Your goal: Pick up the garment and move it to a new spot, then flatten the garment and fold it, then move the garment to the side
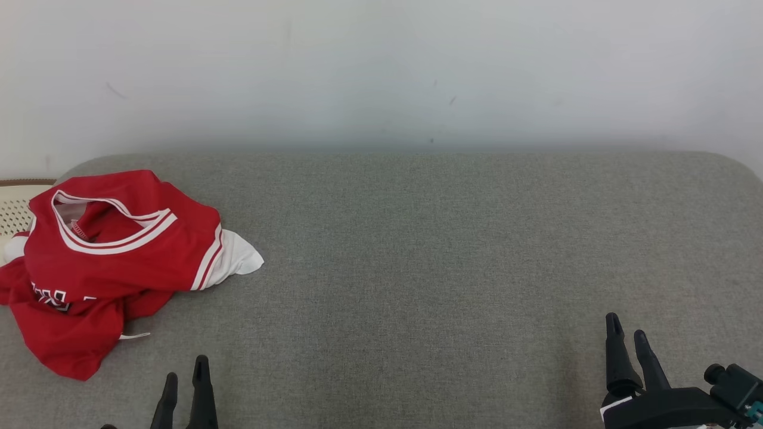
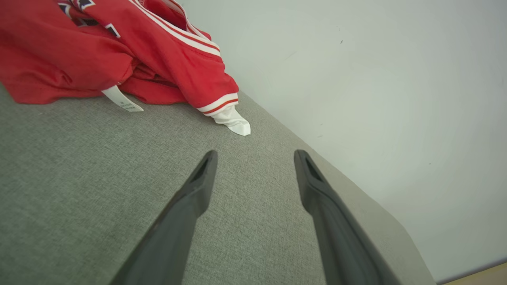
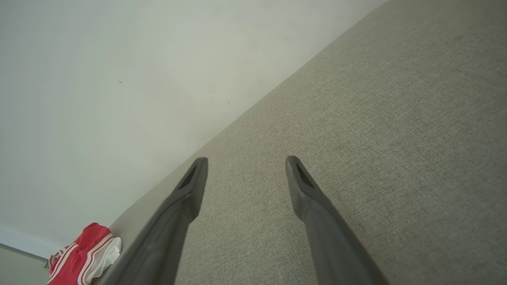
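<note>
The garment (image 1: 113, 262), a red jersey of smooth, faintly shiny knit, is lying in a crumpled heap at the far left of the desk (image 1: 417, 238). Its white-and-red striped collar is gaping open near the top, and a rumpled white flap (image 1: 241, 259) is poking out past a striped edge on its right side. A bit of white-edged lettering is showing on the lower left folds, and a small white label (image 1: 134, 336) is sticking out flat from the near hem. The desk is wearing a grey woven cloth, coarse-grained and even, rounding off at its far corners. At the garment's far left a cream perforated thing (image 1: 15, 208) is peeking in at the edge; I cannot tell what it is. A pale matte wall (image 1: 381, 71) with a few faint marks is rising behind the desk. I am holding my left fingers (image 1: 199, 384), dark, long and tapered, spread apart over bare cloth just beside the garment's near right edge, not touching it and gripping nothing. My right fingers (image 1: 620, 357) are hovering well apart from it near the desk's right end, likewise spread wide with only grey weave between them.
</note>
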`<state>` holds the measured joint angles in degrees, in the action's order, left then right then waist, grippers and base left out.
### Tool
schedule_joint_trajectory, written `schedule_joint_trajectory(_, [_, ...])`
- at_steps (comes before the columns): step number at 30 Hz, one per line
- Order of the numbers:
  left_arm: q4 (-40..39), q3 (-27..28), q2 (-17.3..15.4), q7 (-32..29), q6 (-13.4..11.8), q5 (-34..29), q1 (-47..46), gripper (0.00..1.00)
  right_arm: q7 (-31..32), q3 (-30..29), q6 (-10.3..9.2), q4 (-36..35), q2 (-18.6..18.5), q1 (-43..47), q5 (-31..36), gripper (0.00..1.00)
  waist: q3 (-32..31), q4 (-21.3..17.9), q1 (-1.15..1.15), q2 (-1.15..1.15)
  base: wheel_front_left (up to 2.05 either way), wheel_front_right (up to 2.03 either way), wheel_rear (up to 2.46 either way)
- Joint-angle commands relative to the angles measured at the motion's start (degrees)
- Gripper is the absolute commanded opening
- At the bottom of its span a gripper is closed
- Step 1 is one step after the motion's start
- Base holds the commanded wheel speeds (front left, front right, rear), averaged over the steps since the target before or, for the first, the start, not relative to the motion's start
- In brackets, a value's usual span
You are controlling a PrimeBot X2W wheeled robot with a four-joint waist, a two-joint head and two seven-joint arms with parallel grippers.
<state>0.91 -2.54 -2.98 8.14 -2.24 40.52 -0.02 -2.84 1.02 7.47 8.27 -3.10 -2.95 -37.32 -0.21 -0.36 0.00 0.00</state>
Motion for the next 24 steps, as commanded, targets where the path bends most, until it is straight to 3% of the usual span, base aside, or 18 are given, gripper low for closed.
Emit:
schedule_joint_trajectory(1, [-1.2, 0.0, -0.5, 0.5, -0.5, -2.0, 0.1, 1.00, -0.7, 0.4, 0.02, -0.5, -0.4, -1.1, 2.3, 1.00, 0.0, 0.0, 0.00, 0.00, 0.00, 0.00, 0.00])
schedule_joint_trajectory(14, [-1.9, -1.0, -2.6, 2.0, -3.9, -12.3, 0.5, 1.00, -3.5, 1.7, 0.02, 0.8, -0.2, -1.6, 13.7, 1.00, -0.3, -0.4, 0.00, 0.00, 0.00, 0.00, 0.00])
schedule_joint_trajectory(24, [-1.9, -1.9, -4.0, 3.0, -5.1, -17.6, 1.0, 1.00, -5.1, 3.3, 0.03, 2.0, -0.1, -2.0, 19.4, 1.00, -0.6, -0.6, 0.00, 0.00, 0.00, 0.00, 0.00])
